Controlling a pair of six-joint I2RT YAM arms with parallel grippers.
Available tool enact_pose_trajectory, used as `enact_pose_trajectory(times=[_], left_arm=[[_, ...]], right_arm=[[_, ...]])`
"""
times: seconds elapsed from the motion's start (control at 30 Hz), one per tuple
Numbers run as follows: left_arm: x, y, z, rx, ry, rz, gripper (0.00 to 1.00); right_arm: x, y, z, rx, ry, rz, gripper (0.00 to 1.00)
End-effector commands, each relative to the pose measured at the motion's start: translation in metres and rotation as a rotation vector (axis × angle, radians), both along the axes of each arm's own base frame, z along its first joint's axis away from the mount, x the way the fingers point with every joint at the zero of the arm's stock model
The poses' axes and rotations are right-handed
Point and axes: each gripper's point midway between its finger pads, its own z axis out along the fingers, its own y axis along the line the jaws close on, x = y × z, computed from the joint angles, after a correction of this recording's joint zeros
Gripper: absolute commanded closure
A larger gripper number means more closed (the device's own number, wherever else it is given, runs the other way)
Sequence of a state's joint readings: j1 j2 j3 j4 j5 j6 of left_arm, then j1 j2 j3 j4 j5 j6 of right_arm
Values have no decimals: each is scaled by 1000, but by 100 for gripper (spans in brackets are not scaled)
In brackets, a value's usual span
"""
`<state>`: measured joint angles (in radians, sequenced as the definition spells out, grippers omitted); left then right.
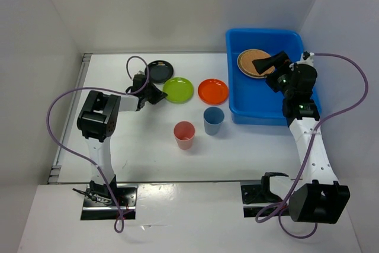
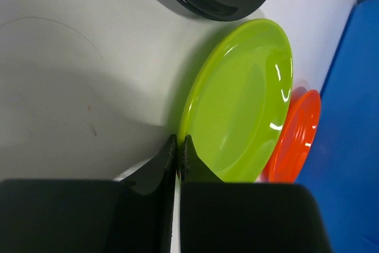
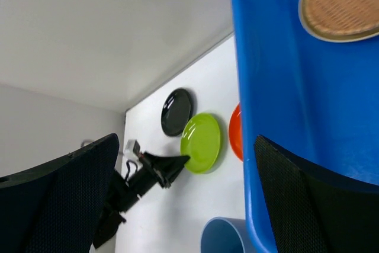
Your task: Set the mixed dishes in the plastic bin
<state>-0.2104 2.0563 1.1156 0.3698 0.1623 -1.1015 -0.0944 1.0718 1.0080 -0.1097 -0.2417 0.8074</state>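
The left gripper point(image 2: 179, 144) is pinched shut at the lime green plate point(image 2: 243, 105)'s rim, grip unclear to me, so a thin hold might slip on lifting.

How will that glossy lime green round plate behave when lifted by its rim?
Probably stiff and light: the lime green round plate looks thin and moulded. Its glossy surface may slip in the left gripper, pinched shut at one edge, so it could swing.
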Motion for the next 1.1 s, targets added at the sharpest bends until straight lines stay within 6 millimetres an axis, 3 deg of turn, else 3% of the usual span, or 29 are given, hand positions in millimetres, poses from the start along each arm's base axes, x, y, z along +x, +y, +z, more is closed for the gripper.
enact_pose_trajectory(times=[0.0, 0.03, 0.17, 0.2, 0.27, 0.3, 0.37, 0.43, 0.6, 0.67, 0.83, 0.87, 1.03, 1.07], left_arm=[[-8, -7, 1, 22, -4, -82, 100], [-5, -3, 14, 19, -33, -87, 100], [-5, 8, 97, -13, -213, -163, 100], [-4, 8, 117, -22, -261, -194, 100], [-14, 2, 160, -27, -339, -300, 100], [-22, 0, 183, -20, -382, -335, 100], [-30, 0, 203, 15, -422, -372, 100], [-40, -3, 236, 12, -494, -401, 100], [-58, -12, 254, 21, -511, -458, 100], [-70, -17, 247, 22, -493, -477, 100], [-82, -18, 233, 22, -458, -479, 100], [-84, -18, 238, 23, -470, -479, 100], [-96, -26, 244, -3, -496, -532, 100], [-101, -30, 249, -9, -508, -548, 100]], right_arm=[[0, 31, 19, -72, -85, 117, 1], [2, 40, 22, -91, -100, 157, 1], [1, 95, 24, -162, -130, 405, 1], [5, 104, 13, -163, -99, 446, 1], [6, 120, 12, -165, -94, 510, 1], [6, 136, 0, -174, -73, 554, 1], [6, 151, -12, -173, -44, 585, 1], [10, 172, -18, -185, -45, 634, 1], [11, 209, -11, -173, -69, 748, 1], [8, 225, -12, -174, -73, 776, 1], [5, 235, -7, -168, -91, 782, 1], [4, 235, -1, -160, -109, 779, 1], [8, 236, -4, -185, -99, 727, 3], [9, 241, -18, -187, -63, 740, 3]])
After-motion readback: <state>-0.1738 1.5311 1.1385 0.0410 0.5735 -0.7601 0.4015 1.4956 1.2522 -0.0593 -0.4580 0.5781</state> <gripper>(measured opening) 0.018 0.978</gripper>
